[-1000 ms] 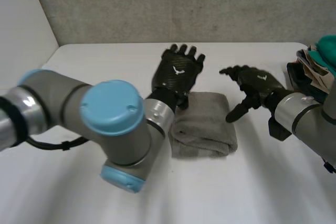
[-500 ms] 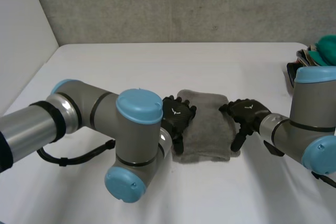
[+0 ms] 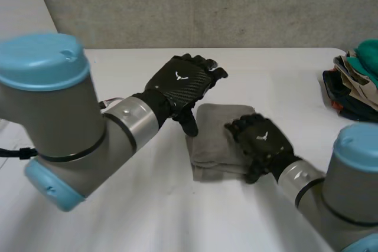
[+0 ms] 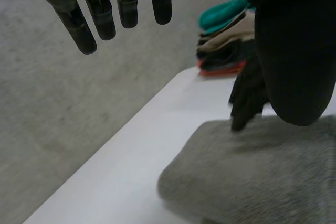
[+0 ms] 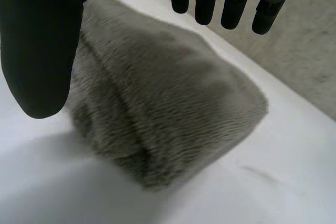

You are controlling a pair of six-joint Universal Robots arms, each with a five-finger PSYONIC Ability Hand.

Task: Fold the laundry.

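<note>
A grey towel [image 3: 214, 137] lies folded into a thick pad at the table's middle. My left hand [image 3: 180, 85] hovers over its far left corner, fingers straight, thumb pointing down at the left edge. In the left wrist view its fingers [image 4: 100, 17] spread in the air above the towel [image 4: 247, 177]. My right hand [image 3: 261, 143] is over the towel's near right part, open. Seen from the right wrist, the fingers [image 5: 231, 1] and thumb [image 5: 39, 45] stand apart above the towel [image 5: 168, 108], holding nothing.
A pile of folded clothes [image 3: 355, 81], teal on top, sits at the table's right edge; it also appears beyond the towel from the left wrist as a pile [image 4: 226, 38]. White table [image 3: 118, 216] surrounds the towel, with a grey wall behind.
My left hand has lifted off the towel's left side and moved up and away. My right hand has slid from the towel's right edge over its near right part.
</note>
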